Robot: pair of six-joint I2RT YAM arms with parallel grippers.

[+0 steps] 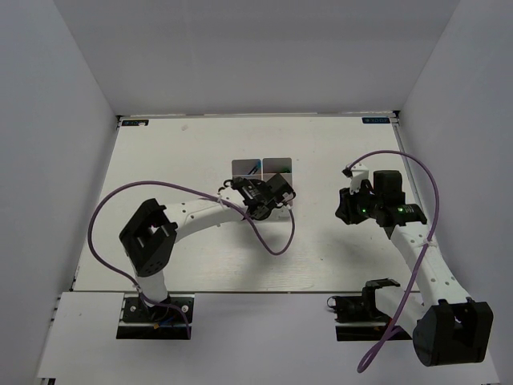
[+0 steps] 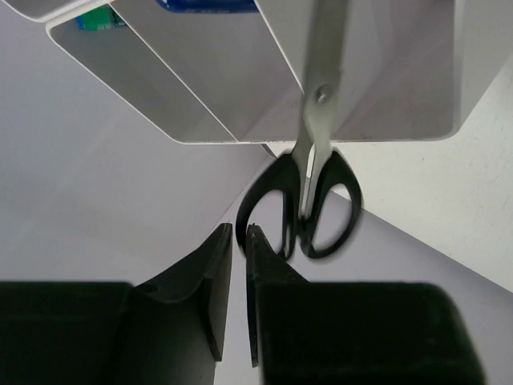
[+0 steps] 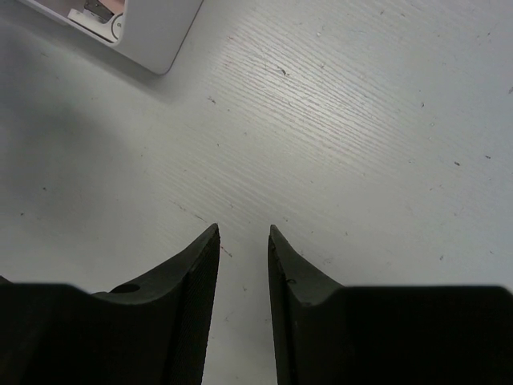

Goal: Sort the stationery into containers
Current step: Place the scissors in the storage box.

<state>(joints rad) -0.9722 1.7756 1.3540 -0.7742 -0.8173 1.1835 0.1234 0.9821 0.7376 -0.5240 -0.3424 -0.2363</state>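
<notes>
Across the tabletop [image 1: 200, 265] we spot nothing loose, so sorting looks nearly done. The bins [image 1: 263, 167] sit at 12 o'clock of the left gripper [image 2: 239, 228], its fingers a slit apart with a scissors handle between them. The scissors [image 2: 309, 200] hang blades over the bins, handles past the rim. The right gripper [image 3: 243, 230] has its fingers apart and empty.

Bins [image 1: 263, 166] in the middle of the bench [image 1: 200, 265], left pincer [image 2: 239, 241] at their near edge.
Scissors [image 2: 309, 200] blades reach over one bin, handles outside; right pincer [image 3: 243, 237] well to the right.
</notes>
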